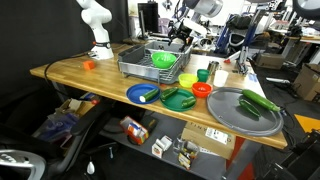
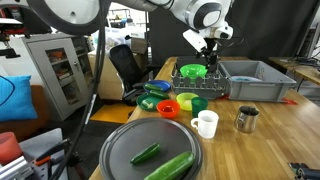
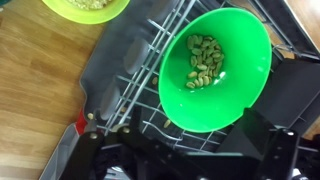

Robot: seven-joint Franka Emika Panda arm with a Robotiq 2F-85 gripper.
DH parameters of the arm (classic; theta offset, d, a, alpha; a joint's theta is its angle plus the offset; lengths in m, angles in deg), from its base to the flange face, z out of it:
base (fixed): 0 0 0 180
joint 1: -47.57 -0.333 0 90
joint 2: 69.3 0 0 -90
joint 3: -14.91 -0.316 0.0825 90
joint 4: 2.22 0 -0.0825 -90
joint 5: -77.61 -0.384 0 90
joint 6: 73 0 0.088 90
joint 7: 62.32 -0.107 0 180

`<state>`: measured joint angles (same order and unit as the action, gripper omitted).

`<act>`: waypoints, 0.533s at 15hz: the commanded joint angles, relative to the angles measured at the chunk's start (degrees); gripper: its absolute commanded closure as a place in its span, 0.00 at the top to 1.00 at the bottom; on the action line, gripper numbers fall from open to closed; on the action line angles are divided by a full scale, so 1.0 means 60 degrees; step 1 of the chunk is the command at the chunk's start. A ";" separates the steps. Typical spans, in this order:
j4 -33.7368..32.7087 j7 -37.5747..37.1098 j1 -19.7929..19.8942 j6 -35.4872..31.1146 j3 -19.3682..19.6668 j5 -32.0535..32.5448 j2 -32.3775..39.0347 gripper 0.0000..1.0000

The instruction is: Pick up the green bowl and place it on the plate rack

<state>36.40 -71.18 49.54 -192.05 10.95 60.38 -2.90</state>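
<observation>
Wooden table [image 1: 70, 72], green bowl [image 3: 215, 70] tilted inside plate rack [image 3: 140, 95]

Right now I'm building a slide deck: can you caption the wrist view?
Green bowl holding pale pieces rests on the grey plate rack, with the open gripper above it.

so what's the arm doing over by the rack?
The Franka arm's gripper hangs over the large grey wire plate rack. The round lime-green plastic bowl, with small pale bits inside, sits in the rack. In the wrist view the jaws are open and clear of the bowl, so the placement looks done.
</observation>
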 commanded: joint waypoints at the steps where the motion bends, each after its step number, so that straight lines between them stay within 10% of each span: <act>1: 0.0421 -0.0151 0.0007 0.0267 0.0147 0.0088 -0.0677 1.00; 8: 0.0177 -0.0603 0.0152 -0.0137 0.0059 -0.0286 -0.1077 1.00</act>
<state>37.46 -74.80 50.46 -192.87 11.31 58.67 -9.36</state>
